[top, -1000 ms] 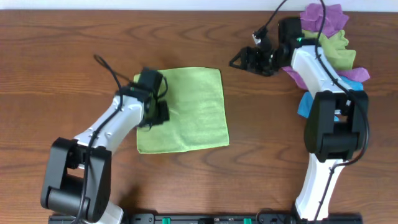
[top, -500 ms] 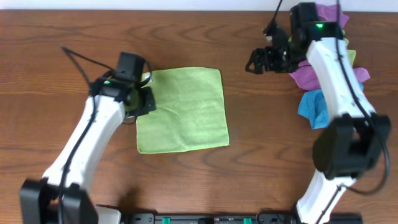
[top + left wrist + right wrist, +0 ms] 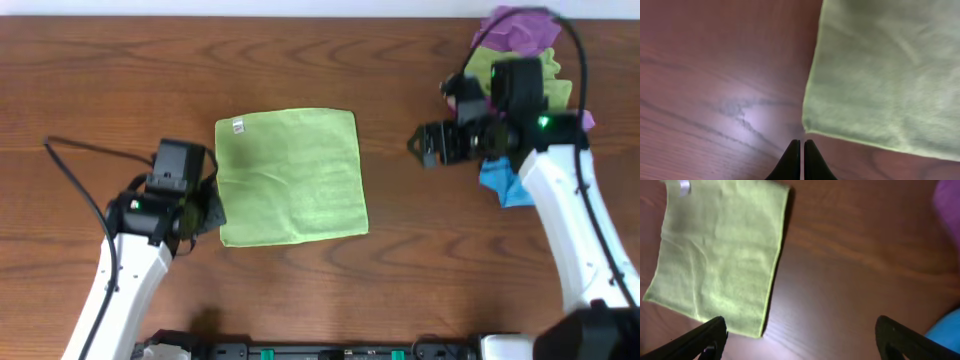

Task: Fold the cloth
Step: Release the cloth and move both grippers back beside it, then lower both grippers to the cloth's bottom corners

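Left gripper (image 3: 802, 150) pressed together, empty, beside the green cloth (image 3: 292, 178) corner.
Right gripper (image 3: 430, 148) spread wide beside the cloth, likely poised for an edge grasp.

Left tool (image 3: 802, 150) closed, empty; right tool (image 3: 800, 332) spread wide.

Cloth (image 3: 292, 178) lies on the worktop (image 3: 300, 60), one corner just ahead of the left jaws, to the left of the right jaws; heap of cloths (image 3: 515, 40) behind those
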Robot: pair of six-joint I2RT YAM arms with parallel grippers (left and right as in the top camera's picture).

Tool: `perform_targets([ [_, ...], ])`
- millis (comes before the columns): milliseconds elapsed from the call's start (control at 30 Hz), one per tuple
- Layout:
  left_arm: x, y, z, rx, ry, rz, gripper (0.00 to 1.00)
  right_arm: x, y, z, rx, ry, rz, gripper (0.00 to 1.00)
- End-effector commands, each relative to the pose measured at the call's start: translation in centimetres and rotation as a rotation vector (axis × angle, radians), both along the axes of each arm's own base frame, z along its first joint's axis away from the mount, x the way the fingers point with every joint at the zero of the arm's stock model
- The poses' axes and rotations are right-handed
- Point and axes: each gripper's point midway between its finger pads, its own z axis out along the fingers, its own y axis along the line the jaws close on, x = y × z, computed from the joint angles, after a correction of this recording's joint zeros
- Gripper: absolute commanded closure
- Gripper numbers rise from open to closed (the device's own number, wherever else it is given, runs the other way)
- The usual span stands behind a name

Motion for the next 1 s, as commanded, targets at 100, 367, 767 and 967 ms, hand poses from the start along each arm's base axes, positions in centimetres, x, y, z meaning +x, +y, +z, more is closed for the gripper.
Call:
perform_targets([
  [100,-2.0,-1.4,-4.0,-0.213,0.054,0.044,0.93,-5.3,2.6,-4.4,0.128,0.172,0.046,0.11],
  [367,-2.9,-1.9,-7.0,-0.274,0.069,0.052,0.54,-8.6,5.0,-8.1,0.154,0.255,0.104,0.16],
  [767,-2.8,-2.8,-9.3,-0.329,0.074,0.039,0.47,-9.0,7.6,-10.0,0.158,0.277,0.166,0.26],
  [967,-2.4,-2.9,-9.9,-0.329,0.081,0.04,0.47,-9.7,8.6,-11.2,0.174,0.329,0.193,0.28],
])
